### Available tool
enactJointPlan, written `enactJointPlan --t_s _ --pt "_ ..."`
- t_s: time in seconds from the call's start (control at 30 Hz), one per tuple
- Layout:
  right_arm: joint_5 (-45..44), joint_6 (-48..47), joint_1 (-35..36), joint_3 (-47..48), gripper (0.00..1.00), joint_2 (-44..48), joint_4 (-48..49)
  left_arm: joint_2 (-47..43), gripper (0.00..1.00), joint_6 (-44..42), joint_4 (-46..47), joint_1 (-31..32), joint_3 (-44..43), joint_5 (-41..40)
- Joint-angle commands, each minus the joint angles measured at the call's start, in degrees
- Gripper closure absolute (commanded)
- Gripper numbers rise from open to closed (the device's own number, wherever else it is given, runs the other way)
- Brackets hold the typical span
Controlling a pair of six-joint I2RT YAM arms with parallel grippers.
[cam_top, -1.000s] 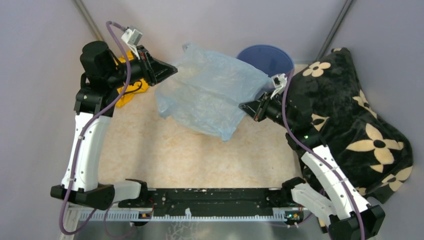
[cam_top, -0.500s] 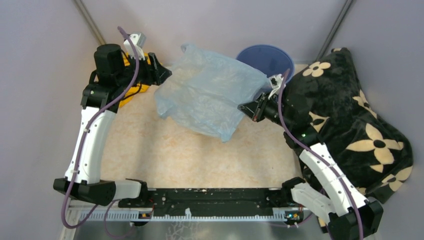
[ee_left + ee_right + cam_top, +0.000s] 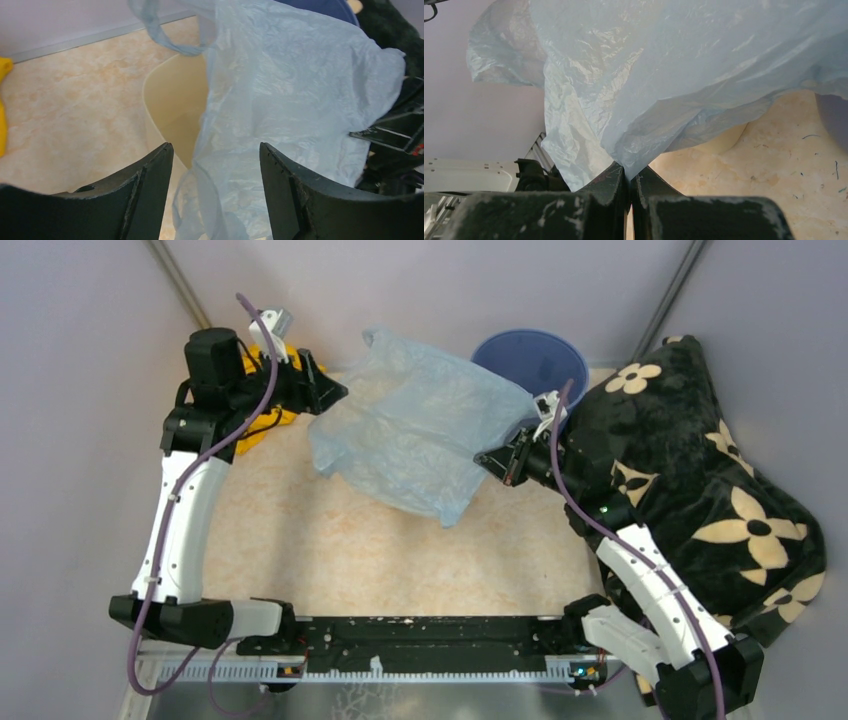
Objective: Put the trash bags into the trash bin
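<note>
**Item: trash bag draped over bin mouth, pinched on one side only**

Trash bag (image 3: 415, 435): pale-blue film, crumpled and spread wide. It is draped across the trash bin (image 3: 172, 102), which is almost wholly hidden beneath it in the overhead view. One loop handle is seen hanging over the far rim in the left wrist view. The bag is judged to be resting over the opening, not yet pushed inside.

Right gripper (image 3: 629, 175): the jaws are closed tight on a fold of the bag's right-hand edge. The film is thereby held taut and lifted clear of the table (image 3: 330, 550), presumably so the mouth can be drawn over or fed past the rim.

Left gripper (image 3: 215, 150): the jaws are spread wide and nothing is held. The bag's near edge lies between the fingers (image 3: 150, 185) without being pinched. It is judged to be placed for a grasp on the opposite edge, so both sides can be guided down together.

Bystanders: a blue bucket (image 3: 530, 355) just behind the bag, a yellow cloth (image 3: 255, 425) under the left arm, and a floral blanket (image 3: 720, 490) at the right. None is engaged.
</note>
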State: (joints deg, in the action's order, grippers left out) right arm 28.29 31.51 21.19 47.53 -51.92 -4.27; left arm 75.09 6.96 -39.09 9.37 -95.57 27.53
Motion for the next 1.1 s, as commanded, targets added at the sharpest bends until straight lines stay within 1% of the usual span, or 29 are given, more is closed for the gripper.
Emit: enactJointPlan --t_s 0.0,0.07,0.27,0.43,0.5,0.57,0.6,0.73,0.8,0.83,0.9,1.07 --pt "1.2 -0.9 -0.4 -0.3 1.0 0.2 3.2 1.2 0.3 1.2 3.4 -0.1 1.3 10.3" --pt "1.4 -0.7 -0.4 -0.5 1.0 0.1 3.5 1.9 0.31 1.4 4.1 -0.1 1.7 12.0" --pt "2.3 -0.3 -0.4 -0.6 1.0 -0.6 3.8 3.8 0.31 0.8 4.3 -0.1 2.7 9.6" --pt "2.7 0.0 -0.4 -0.7 1.0 -1.2 5.8 5.0 0.34 1.0 5.1 -0.1 2.9 10.6" --pt "2.9 0.1 -0.4 -0.5 1.0 -1.2 5.9 5.1 0.34 0.5 4.5 -0.1 2.4 8.7" --pt "2.8 0.0 -0.4 -0.3 1.0 -1.3 5.6 4.7 0.34 -0.4 3.0 -0.1 1.4 3.6" --pt "2.9 -0.1 -0.4 -0.3 1.0 -1.3 5.7 4.6 0.34 -0.9 2.4 -0.1 1.0 2.4" --pt "3.3 -0.3 -0.4 -0.2 1.0 -1.6 5.8 5.2 0.33 -1.1 1.7 -0.1 0.4 3.2" --pt "3.3 -0.2 -0.4 -0.2 1.0 -1.5 5.7 5.2 0.34 -1.4 1.2 -0.1 0.4 1.3" --pt "3.4 -0.3 -0.4 -0.2 1.0 -1.5 5.7 5.1 0.34 -1.3 1.7 -0.1 0.8 1.7" --pt "3.6 -0.5 -0.4 -0.2 1.0 -1.5 5.7 4.5 0.34 -0.7 3.4 -0.1 1.7 6.8" --pt "3.8 -0.2 -0.4 -0.7 1.0 -1.7 6.2 3.8 0.36 1.9 7.3 -0.1 2.6 15.7"
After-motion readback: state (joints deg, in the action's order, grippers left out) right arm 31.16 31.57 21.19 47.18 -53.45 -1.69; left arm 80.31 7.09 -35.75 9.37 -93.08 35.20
